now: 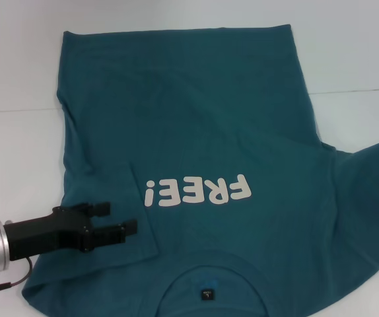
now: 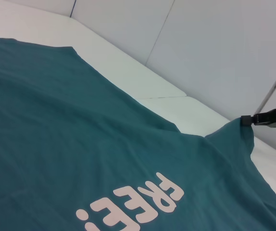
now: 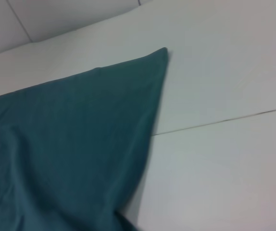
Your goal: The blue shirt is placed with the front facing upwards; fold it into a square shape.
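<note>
Blue shirt (image 1: 196, 132) spread front-up on white table (image 1: 18, 66), collar (image 1: 209, 277) nearest robot, hem at far side, pale "FREE!" lettering (image 1: 198, 190) mid-chest. Shirt's left sleeve folded in over body. Left gripper (image 1: 113, 221) low over that folded sleeve, fingers (image 1: 120, 231) parted wide, nothing between them. Right gripper (image 2: 268, 118), seen far off in left wrist view, pinching raised edge of shirt's right side, cloth lifted into peak there. Right wrist view: shirt corner on table.
</note>
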`<state>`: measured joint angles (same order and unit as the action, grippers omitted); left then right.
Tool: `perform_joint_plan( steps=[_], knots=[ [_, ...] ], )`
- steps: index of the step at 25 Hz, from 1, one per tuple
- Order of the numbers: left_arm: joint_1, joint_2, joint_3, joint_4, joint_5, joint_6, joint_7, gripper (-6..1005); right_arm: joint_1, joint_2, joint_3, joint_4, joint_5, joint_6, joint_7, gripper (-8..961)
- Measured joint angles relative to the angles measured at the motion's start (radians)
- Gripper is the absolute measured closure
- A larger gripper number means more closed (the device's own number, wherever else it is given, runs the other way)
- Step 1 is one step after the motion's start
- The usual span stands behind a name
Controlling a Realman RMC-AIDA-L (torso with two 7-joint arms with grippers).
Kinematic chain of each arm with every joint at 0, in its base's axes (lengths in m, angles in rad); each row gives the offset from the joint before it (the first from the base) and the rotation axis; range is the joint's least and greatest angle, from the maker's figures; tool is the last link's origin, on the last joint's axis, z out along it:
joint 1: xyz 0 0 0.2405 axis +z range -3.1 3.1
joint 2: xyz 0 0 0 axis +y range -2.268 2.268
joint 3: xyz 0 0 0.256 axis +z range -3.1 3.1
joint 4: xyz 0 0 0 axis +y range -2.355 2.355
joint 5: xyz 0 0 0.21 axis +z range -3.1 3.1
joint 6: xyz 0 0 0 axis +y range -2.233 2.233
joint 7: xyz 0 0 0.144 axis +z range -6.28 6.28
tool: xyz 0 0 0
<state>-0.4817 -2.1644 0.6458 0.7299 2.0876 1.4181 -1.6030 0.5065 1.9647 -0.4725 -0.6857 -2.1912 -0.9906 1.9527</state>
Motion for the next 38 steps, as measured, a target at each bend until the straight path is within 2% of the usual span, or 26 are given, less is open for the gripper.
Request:
perform_joint_plan(
  steps=[8,17,21,28,38],
  knots=[
    [-0.001,0.001,0.0,0.0,0.0,-0.001,0.0,112,0.006,0.007,-0.005,-0.012,0.0,-0.061,-0.026,886],
    [-0.002,0.002,-0.002,0.0,0.0,-0.008,0.0,112,0.023,0.066,-0.012,-0.15,0.001,-0.177,-0.04,875],
    [-0.001,0.002,-0.002,-0.001,0.0,-0.012,0.0,112,0.048,0.069,-0.05,-0.148,-0.002,-0.19,-0.03,870],
    [-0.003,0.002,-0.006,-0.003,0.001,-0.012,-0.001,113,0.091,0.09,-0.117,-0.122,-0.003,-0.183,-0.028,861],
    [-0.002,0.003,-0.008,-0.005,0.008,-0.025,-0.001,113,0.125,0.094,-0.172,-0.08,0.0,-0.203,-0.028,848]
  ],
)
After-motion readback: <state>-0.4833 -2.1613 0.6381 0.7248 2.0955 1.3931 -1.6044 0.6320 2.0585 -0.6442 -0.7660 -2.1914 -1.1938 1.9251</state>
